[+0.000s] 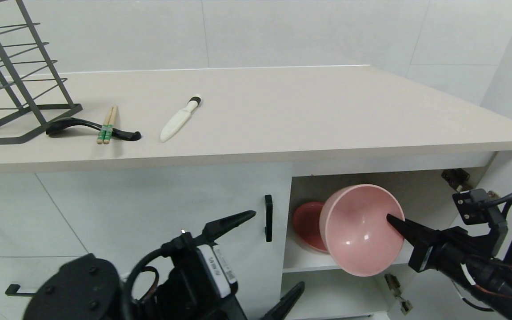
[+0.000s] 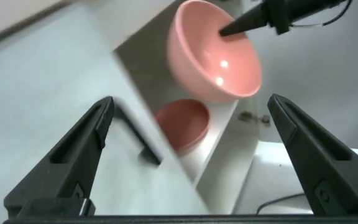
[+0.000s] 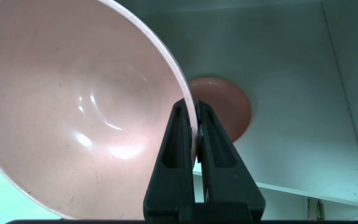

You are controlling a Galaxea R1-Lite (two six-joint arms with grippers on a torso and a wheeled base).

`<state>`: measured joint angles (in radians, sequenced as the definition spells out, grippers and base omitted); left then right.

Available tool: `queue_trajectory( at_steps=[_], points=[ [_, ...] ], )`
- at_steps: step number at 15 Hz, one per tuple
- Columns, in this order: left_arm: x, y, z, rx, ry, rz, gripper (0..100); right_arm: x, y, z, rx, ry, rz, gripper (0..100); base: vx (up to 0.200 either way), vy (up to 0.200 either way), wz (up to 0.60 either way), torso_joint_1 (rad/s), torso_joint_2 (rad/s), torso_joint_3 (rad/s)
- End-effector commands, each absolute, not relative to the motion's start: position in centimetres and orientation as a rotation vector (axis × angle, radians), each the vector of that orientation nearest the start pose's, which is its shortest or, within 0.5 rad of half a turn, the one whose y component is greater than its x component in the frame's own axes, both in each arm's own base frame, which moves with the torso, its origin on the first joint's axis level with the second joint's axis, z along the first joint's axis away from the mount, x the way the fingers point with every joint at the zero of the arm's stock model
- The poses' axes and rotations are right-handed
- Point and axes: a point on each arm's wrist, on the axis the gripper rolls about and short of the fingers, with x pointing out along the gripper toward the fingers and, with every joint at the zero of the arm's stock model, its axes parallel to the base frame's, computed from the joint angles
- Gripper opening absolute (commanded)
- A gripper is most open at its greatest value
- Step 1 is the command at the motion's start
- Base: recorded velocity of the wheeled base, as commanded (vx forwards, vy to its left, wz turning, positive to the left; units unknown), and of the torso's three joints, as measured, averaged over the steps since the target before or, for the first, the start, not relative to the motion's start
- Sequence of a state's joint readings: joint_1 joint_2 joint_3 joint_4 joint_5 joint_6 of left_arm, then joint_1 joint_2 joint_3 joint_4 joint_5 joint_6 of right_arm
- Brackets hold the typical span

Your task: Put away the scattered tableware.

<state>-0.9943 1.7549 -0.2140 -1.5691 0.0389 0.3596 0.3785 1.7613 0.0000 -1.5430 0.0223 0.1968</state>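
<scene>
At cupboard, right fingers astride bowl

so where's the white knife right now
In the head view, the white knife lies on the countertop, left of centre, just right of the chopsticks and black spoon.

bowl before cabinet shelf, dish behind it, knife right of chopsticks

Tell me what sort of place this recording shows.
Most likely a kitchen: a countertop carrying chopsticks, a knife and a wire rack, and an open cabinet below it, where the right gripper holds a pink bowl near a red bowl.
</scene>
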Motion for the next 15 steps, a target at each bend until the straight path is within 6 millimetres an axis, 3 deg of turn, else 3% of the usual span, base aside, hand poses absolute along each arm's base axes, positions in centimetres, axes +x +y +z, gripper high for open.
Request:
queue_trajectory(
  at_steps=[1,3,6,9,13,15],
  points=[
    [11.9,-15.4,14.5,0.262,-0.242,-0.851,100,18.7,7.5,7.8,0.149,0.296,0.372,0,0.0,0.0,0.0,0.0,0.0,0.0],
    [10.0,-12.9,14.4,0.218,-0.225,-0.855,100,18.9,7.7,7.3,0.143,0.321,0.371,0,0.0,0.0,0.0,0.0,0.0,0.0],
    [9.3,-11.3,15.9,0.1,-0.266,-0.815,100,19.0,8.1,6.5,0.135,0.359,0.381,0,0.0,0.0,0.0,0.0,0.0,0.0],
    [9.2,-10.0,14.8,0.169,-0.126,-0.734,100,19.2,8.2,5.6,0.127,0.4,0.378,0,0.0,0.0,0.0,0.0,0.0,0.0],
    [5.7,-5.0,13.6,0.232,0.007,-0.653,100,19.5,8.2,4.5,0.12,0.45,0.367,0,0.0,0.0,0.0,0.0,0.0,0.0],
    [4.3,-3.3,13.5,0.22,-0.009,-0.597,100,19.5,8.3,4.3,0.116,0.46,0.369,0,0.0,0.0,0.0,0.0,0.0,0.0]
  ],
)
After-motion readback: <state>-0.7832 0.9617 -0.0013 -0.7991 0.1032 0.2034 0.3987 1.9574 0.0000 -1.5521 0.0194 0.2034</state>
